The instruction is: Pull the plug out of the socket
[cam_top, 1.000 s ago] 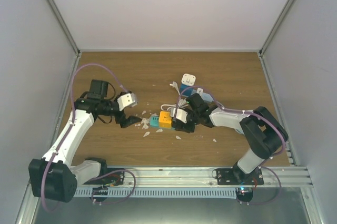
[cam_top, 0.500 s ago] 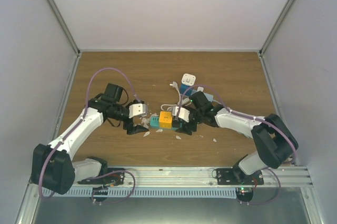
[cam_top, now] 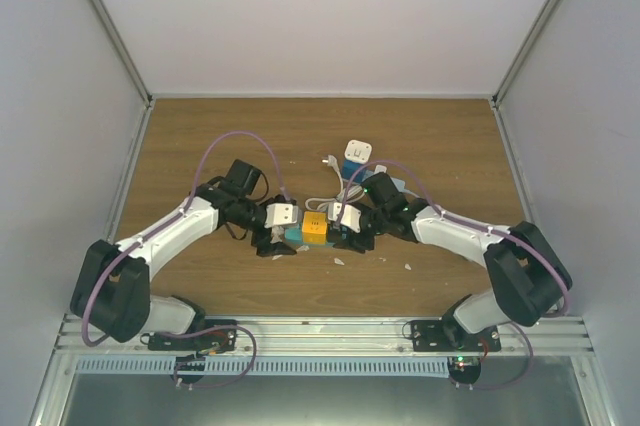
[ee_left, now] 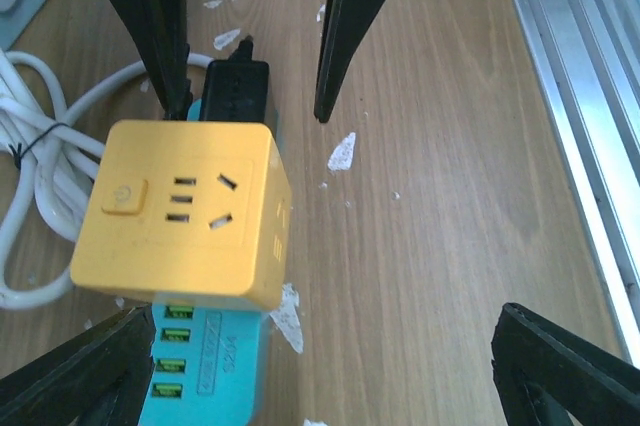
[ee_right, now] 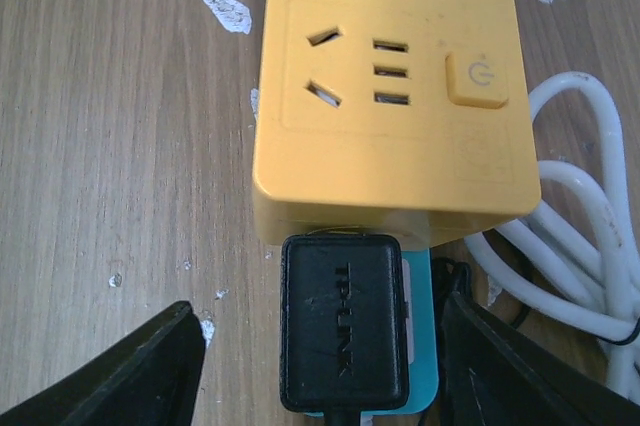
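A yellow cube socket [cam_top: 314, 227] sits on a teal power strip [cam_top: 293, 233] at the table's middle. A black plug [ee_right: 345, 321] is plugged into the strip right beside the cube. My right gripper [ee_right: 320, 381] is open, with a finger on each side of the plug and not touching it; it also shows in the top view [cam_top: 343, 236]. My left gripper [ee_left: 320, 376] is open at the strip's other end [ee_left: 200, 366], which lies just inside its left finger [ee_left: 80, 376]. The left wrist view shows the cube [ee_left: 185, 211] and the plug [ee_left: 237, 91].
A coiled white cable [ee_right: 585, 246] lies beside the cube. A white adapter on a blue block [cam_top: 357, 153] stands behind. White chips [ee_left: 342, 151] are scattered over the wood. An aluminium rail [ee_left: 580, 96] runs along the near edge.
My left arm has swung right and brought its open gripper up to the teal strip. My right gripper has shifted slightly and stays open round the plug.
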